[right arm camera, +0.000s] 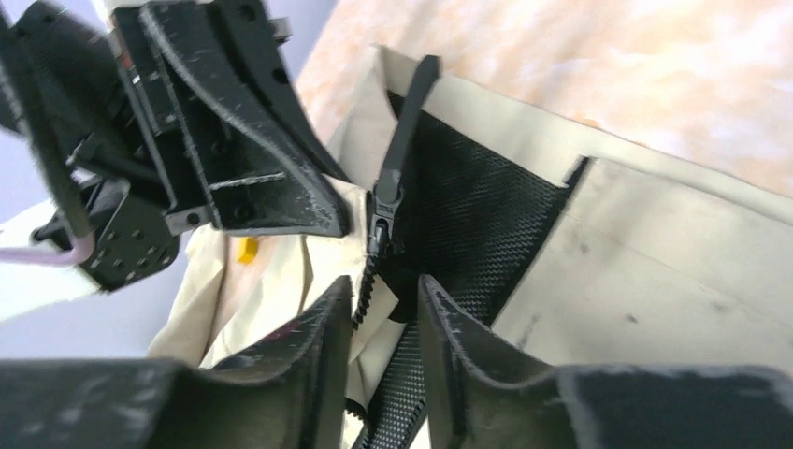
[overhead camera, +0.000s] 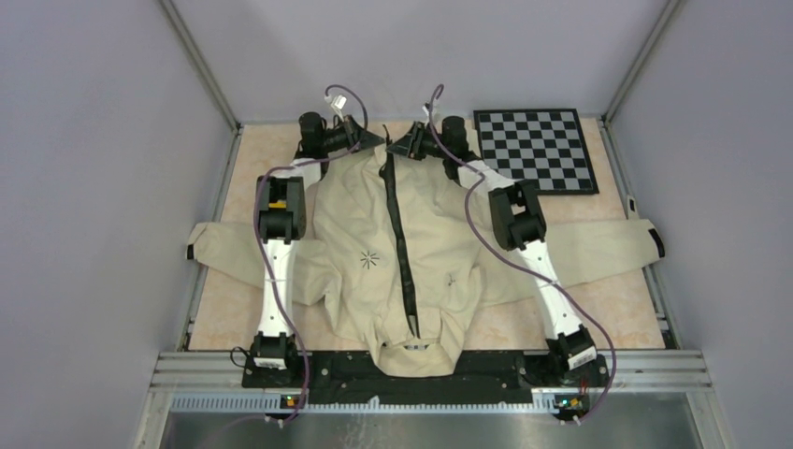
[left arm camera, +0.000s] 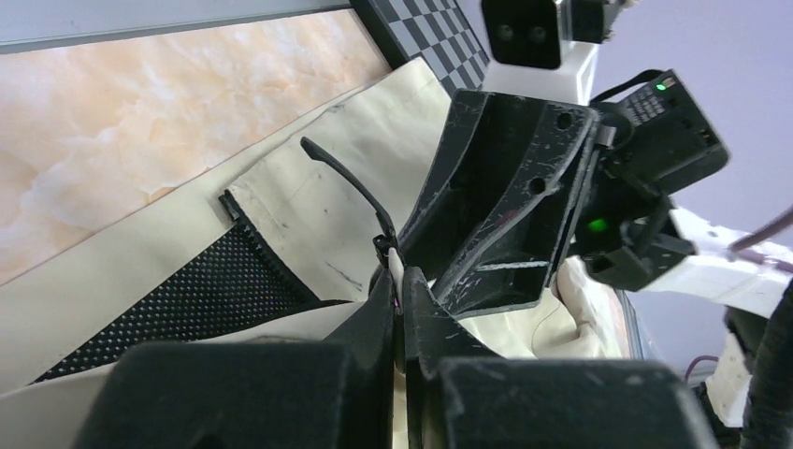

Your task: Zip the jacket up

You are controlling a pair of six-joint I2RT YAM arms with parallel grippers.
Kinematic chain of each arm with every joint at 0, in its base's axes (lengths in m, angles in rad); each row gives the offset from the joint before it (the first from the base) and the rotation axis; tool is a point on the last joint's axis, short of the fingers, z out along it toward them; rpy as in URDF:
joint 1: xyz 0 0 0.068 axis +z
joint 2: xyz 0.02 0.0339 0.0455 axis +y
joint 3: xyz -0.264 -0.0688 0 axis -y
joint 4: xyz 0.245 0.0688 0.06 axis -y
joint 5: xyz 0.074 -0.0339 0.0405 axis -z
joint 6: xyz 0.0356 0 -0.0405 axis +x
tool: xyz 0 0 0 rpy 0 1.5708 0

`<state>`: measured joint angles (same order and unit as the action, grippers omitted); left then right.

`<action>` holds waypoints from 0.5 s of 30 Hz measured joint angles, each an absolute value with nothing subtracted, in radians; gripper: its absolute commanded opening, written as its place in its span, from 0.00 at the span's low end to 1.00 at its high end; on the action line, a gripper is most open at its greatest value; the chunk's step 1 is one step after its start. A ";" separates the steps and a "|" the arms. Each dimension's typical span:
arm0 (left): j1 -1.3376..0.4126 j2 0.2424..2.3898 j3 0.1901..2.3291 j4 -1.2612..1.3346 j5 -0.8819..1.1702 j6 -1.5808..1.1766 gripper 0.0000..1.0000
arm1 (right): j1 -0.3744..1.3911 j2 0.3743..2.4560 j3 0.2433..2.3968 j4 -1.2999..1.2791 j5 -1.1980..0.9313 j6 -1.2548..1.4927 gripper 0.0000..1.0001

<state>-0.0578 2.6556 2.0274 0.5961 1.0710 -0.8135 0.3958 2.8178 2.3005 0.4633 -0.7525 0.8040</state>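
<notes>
Seen from above, the jacket (overhead camera: 439, 243) lies spread flat on the tabletop (overhead camera: 598, 318). Its sleeves stretch out to either side, its collar is at the near edge and its hem is toward the far side, near a checkerboard (overhead camera: 535, 150). The black zipper (overhead camera: 400, 234) runs as a dark line down the middle, with the starburst logo (overhead camera: 370, 259) just left of it. Both arms reach over the jacket to the far end of that line, where the left claw (overhead camera: 369, 140) and the right claw (overhead camera: 402, 146) come close together. This view is too distant to show how their fingers stand.

The left wrist view shows the left claw's fingers pressed together on a thin cream edge of the jacket, just below the slider (left arm camera: 383, 245). The pull tab (left arm camera: 341, 178) sticks up and away above them, and the right claw's dark body sits just beside.

Only the right wrist view shows that the right claw's fingers stand a little apart. The zipper's teeth run down into the gap between them, and no clamp on them is visible. The slider sits just beyond the fingertips, and behind it the front panels part to bare black mesh lining (right arm camera: 477, 215).
</notes>
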 measured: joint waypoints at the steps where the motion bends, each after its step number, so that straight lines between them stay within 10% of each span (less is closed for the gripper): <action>1: -0.059 2.656 2.027 0.590 1.064 -0.807 0.00 | 0.394 2.789 2.269 0.427 -0.724 0.778 0.40; 15: -0.060 2.595 1.838 0.607 0.896 -0.781 0.00 | 0.396 2.679 2.499 -0.066 -0.266 0.383 0.59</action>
